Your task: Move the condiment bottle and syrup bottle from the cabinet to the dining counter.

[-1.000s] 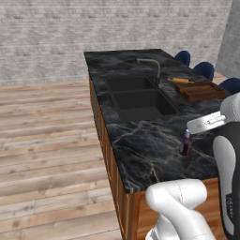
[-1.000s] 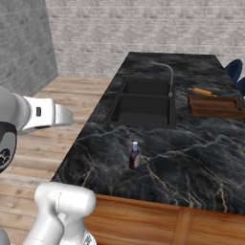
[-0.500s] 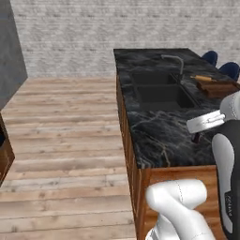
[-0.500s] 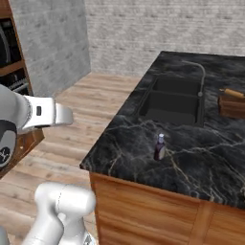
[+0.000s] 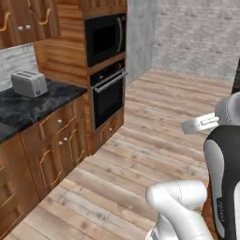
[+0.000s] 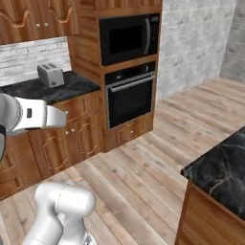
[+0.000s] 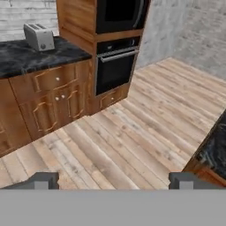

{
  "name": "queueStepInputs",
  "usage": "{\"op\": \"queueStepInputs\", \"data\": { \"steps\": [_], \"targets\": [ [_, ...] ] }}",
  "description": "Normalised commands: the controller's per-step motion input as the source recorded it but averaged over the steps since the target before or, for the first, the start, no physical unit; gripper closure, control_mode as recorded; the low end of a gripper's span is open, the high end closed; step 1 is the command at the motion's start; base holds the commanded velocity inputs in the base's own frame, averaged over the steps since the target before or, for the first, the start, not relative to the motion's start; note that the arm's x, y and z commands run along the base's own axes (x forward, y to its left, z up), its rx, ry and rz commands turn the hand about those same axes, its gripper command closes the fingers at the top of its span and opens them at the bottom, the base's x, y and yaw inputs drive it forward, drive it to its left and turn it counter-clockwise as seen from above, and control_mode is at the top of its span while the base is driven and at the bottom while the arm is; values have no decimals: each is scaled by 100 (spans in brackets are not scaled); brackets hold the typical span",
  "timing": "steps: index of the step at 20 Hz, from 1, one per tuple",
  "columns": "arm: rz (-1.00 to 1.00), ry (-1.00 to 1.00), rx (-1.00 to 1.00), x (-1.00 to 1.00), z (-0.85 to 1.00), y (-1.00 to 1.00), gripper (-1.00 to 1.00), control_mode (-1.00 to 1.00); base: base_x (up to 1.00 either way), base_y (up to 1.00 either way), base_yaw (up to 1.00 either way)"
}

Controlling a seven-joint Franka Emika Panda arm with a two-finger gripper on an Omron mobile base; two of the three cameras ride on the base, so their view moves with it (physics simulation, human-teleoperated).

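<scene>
Claw released, fingers wide and empty over wooden floor, one toaster on the black worktop, one microwave, one oven, cabinet doors above, dining counter corner in right base view, bottles not seen

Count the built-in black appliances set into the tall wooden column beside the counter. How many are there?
2. A black microwave sits in the upper part of the tall reddish-brown wooden column; a black oven with a silver bar handle sits directly below it. None appears hidden.
</scene>
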Motion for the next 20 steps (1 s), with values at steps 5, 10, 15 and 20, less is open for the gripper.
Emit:
{"op": "queueStepInputs", "data": {
  "steps": [5, 10, 15, 20],
  "targets": [
    [0, 0, 0, 0, 0, 0, -100, 100, -12, 27, 100],
    [0, 0, 0, 0, 0, 0, -100, 100, 1, 49, 94],
    [0, 0, 0, 0, 0, 0, -100, 100, 42, 54, 50],
    [0, 0, 0, 0, 0, 0, -100, 100, 40, 67, 4]
  ]
}}
